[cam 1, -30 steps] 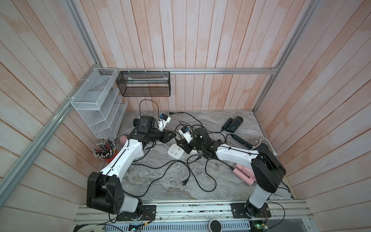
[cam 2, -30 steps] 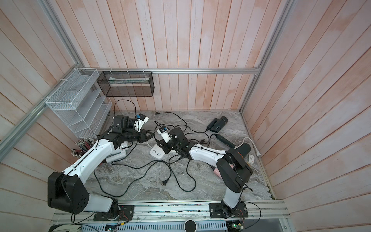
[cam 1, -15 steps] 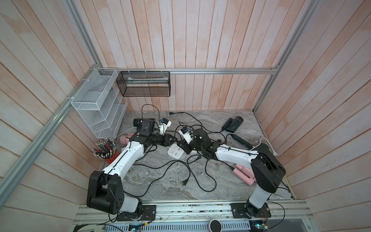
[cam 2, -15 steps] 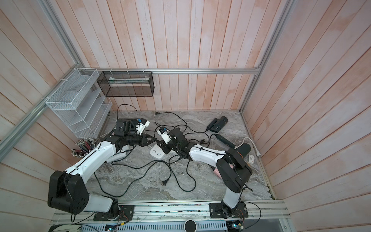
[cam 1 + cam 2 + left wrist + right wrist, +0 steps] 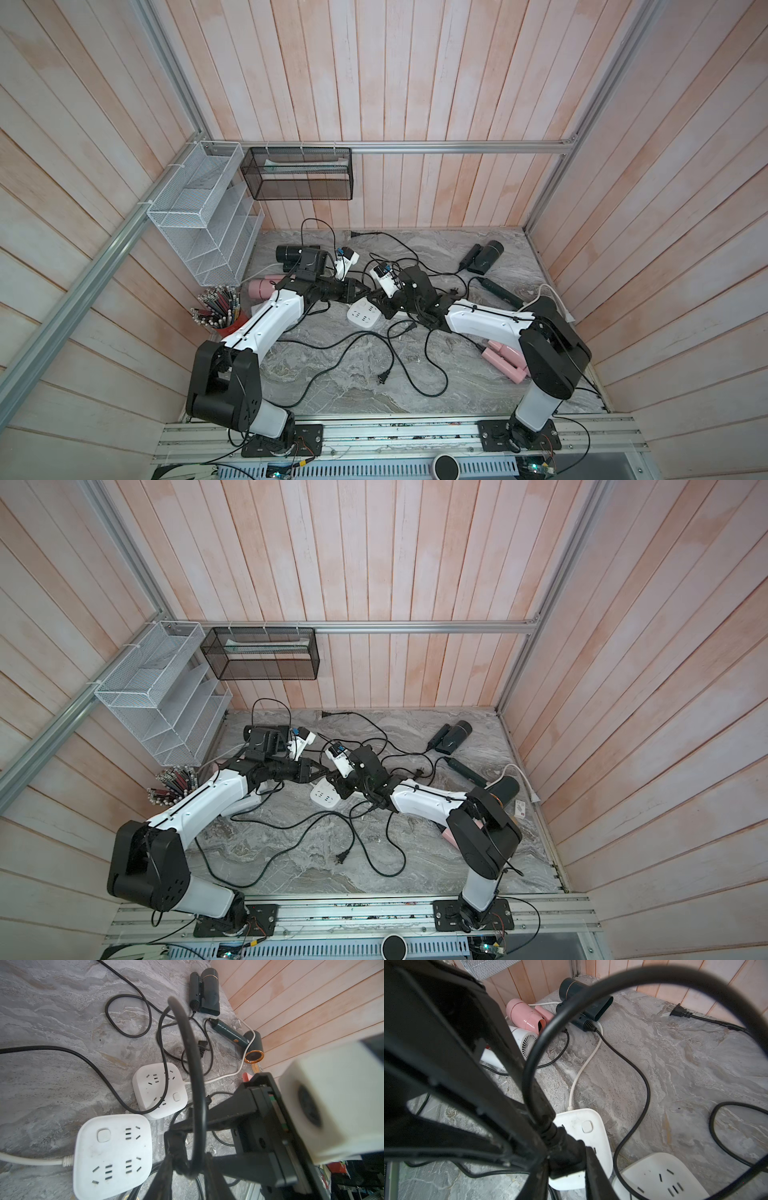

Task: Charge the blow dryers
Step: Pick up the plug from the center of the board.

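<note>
My right gripper is shut on a black plug, held just above a white power strip. Its black cord loops up and back down between the fingers of my left gripper, which is shut on it right beside the plug. In both top views the grippers meet tip to tip over the strips. Blow dryers lie around: pink, pale grey and dark at the left; two dark ones and a pink one at the right.
A second white power strip lies next to the first. Loose black cords cross the marble floor, with free plugs. A pencil cup, a white wire rack and a black mesh basket line the left and back walls.
My left gripper has moved right and down to the right gripper and narrowed its jaws onto the cord. The right gripper has stayed in place with the plug.
</note>
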You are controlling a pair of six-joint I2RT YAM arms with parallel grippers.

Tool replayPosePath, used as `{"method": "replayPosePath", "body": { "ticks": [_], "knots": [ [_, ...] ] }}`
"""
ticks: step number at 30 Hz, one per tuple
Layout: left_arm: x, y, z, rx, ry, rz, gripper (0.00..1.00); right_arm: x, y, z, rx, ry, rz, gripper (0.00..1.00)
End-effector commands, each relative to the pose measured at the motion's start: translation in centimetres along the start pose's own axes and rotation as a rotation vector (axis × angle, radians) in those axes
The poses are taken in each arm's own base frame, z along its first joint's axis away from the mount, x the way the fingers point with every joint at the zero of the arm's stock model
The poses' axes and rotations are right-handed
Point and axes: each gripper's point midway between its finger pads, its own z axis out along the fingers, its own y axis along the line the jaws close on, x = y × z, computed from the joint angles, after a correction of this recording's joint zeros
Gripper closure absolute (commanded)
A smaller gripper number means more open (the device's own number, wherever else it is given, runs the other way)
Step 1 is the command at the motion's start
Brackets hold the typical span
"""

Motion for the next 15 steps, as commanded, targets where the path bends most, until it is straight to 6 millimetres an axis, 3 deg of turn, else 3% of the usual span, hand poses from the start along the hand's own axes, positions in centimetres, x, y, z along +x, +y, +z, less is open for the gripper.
{"method": "replayPosePath", "body": {
  "ticks": [1, 6, 15],
  "knots": [
    [-0.01, 0.25, 0.61, 0.001, 0.002, 0.000, 0.71, -0.60, 0.68, -0.63, -0.009, -0.016, -0.024, 0.76],
    [-0.19, 0.46, 0.95, 0.000, 0.006, -0.002, 0.72, -0.66, 0.71, -0.69, -0.007, -0.017, -0.026, 0.76],
    [-0.39, 0.40, 1.06, 0.002, -0.001, 0.010, 0.84, -0.66, 0.74, -0.75, -0.005, -0.019, -0.030, 0.76]
  ]
}}
